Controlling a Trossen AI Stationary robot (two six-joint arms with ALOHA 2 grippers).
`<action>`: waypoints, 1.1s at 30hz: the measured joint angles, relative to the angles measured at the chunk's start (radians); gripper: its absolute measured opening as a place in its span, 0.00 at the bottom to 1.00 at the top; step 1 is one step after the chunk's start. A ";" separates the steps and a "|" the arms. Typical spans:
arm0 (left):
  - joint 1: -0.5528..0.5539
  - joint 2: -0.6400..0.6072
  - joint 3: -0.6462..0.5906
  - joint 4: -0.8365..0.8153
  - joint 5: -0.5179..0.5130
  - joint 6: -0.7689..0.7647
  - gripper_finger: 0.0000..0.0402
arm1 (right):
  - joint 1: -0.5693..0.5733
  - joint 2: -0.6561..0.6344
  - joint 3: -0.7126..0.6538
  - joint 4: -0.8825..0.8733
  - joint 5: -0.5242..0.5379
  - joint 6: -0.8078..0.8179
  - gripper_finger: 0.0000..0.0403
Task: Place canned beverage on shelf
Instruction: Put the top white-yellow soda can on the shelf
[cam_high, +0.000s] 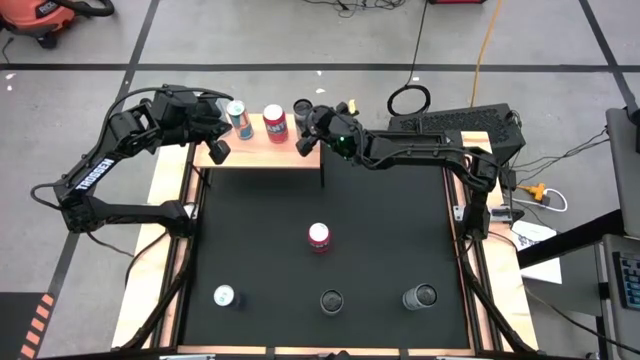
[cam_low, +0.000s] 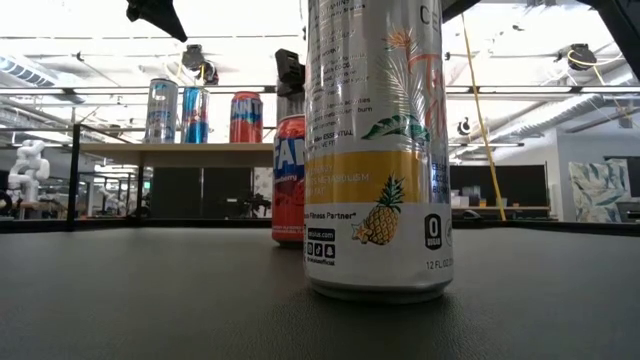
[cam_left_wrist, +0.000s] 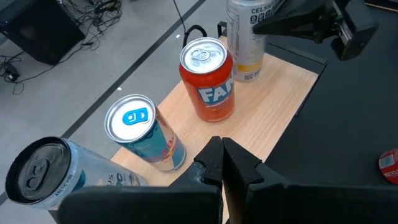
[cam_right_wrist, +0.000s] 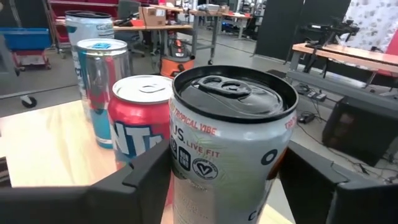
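The shelf (cam_high: 262, 155) is a pale wood board at the table's far edge. A blue-and-silver can (cam_high: 238, 118) and a red can (cam_high: 274, 122) stand on it, and the left wrist view shows a silver can (cam_left_wrist: 43, 174) at its left end. A tall white-and-yellow can (cam_left_wrist: 245, 37) stands at the right end, with my right gripper (cam_right_wrist: 224, 180) shut on it. My left gripper (cam_left_wrist: 222, 155) hangs shut above the shelf's near left part and touches nothing. My right gripper pinches the tall can's side wall (cam_right_wrist: 186, 158) just below its top rim, one finger (cam_right_wrist: 146, 177) on each side. The fingers lie level and come from the table's right side. The can is upright, and its bottom (cam_left_wrist: 247, 76) rests on the shelf's right end.
Several cans stand on the black mat: a red one (cam_high: 319, 237) in the middle and three along the near edge (cam_high: 224, 296) (cam_high: 331, 300) (cam_high: 421, 296). In the low view the middle near one (cam_low: 378, 150) hides the shelf's right end.
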 joint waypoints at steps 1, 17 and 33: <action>0.000 0.000 0.000 0.000 0.000 0.000 0.00 | 0.000 0.000 0.000 0.000 0.001 -0.006 0.59; 0.000 0.000 0.000 -0.002 0.000 0.000 0.00 | -0.002 -0.009 0.000 -0.025 -0.025 -0.012 0.80; 0.000 0.000 0.000 -0.007 0.000 -0.001 0.00 | 0.002 -0.165 0.000 -0.270 -0.051 -0.031 0.82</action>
